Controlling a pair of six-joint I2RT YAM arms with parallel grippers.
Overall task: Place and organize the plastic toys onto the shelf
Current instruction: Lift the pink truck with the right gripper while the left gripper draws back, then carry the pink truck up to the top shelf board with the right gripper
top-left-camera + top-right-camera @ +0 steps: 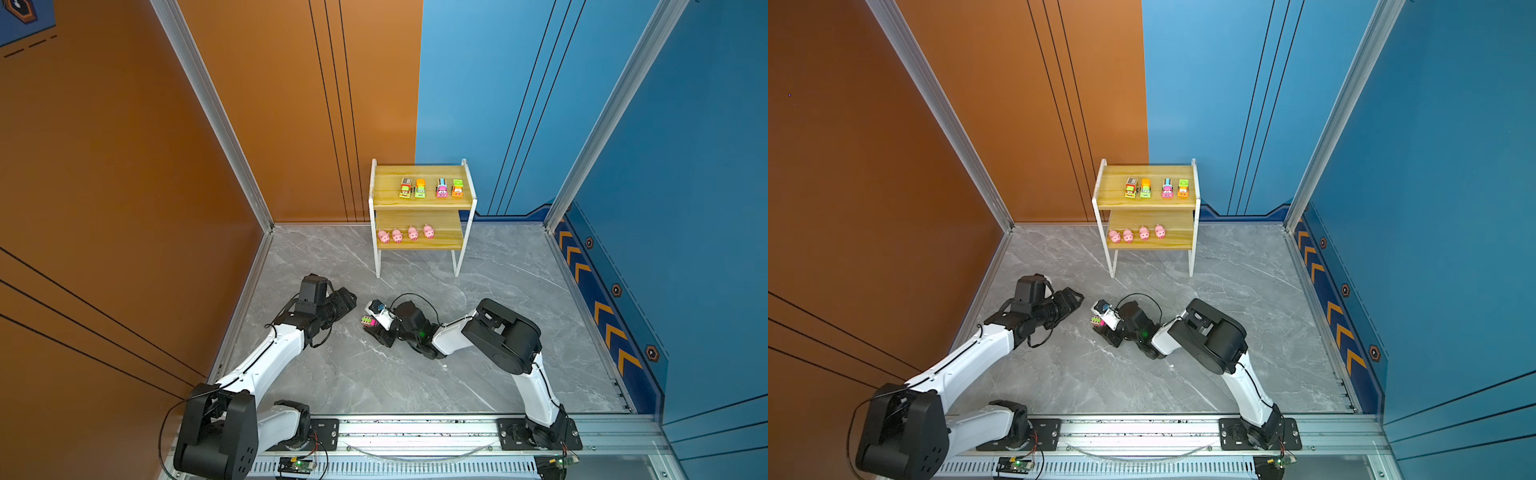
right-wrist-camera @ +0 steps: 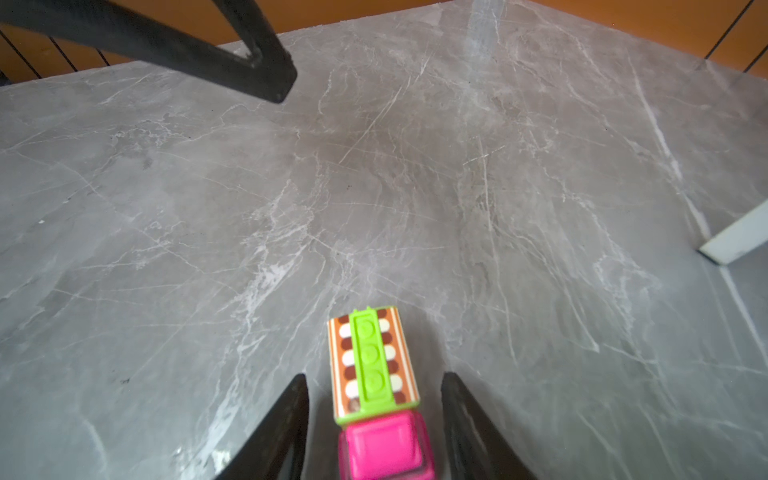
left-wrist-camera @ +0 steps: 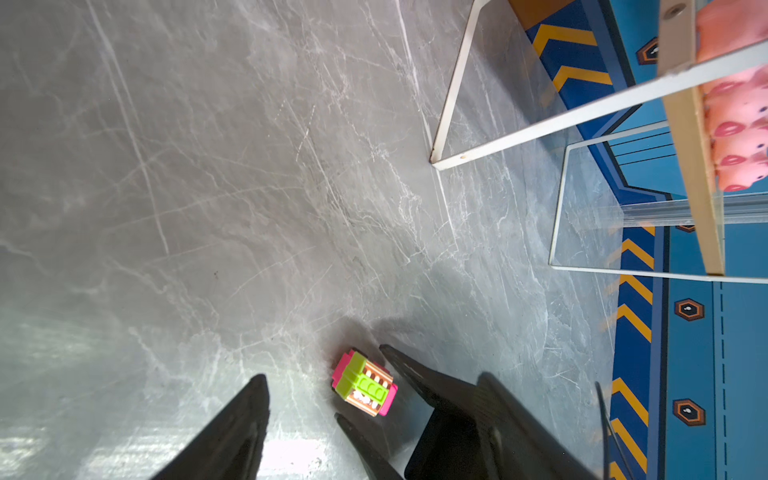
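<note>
Truck: pink-and-green toy truck (image 3: 365, 383) on the tabletop (image 1: 498, 332), well short of the shelf (image 1: 386, 183).
Right gripper (image 2: 374, 376): parted, straddling it, nothing gripped.
Left gripper (image 1: 349, 300): spread, empty, nearby.
Method: centre it, pinch flat sides squarely, lest it squirt out.

We find the shelf (image 1: 386, 195) at the centre of both top views, with four trucks (image 1: 420, 188) in a row on its upper board and four pigs (image 1: 397, 235) on the lower. Below it, on the table (image 1: 498, 311), a fifth truck (image 1: 367, 320) lies between the right jaws, with the left jaws further left.

Grey tabletop (image 1: 415, 374) (seemingly marble), blue wall (image 1: 498, 104)
</note>
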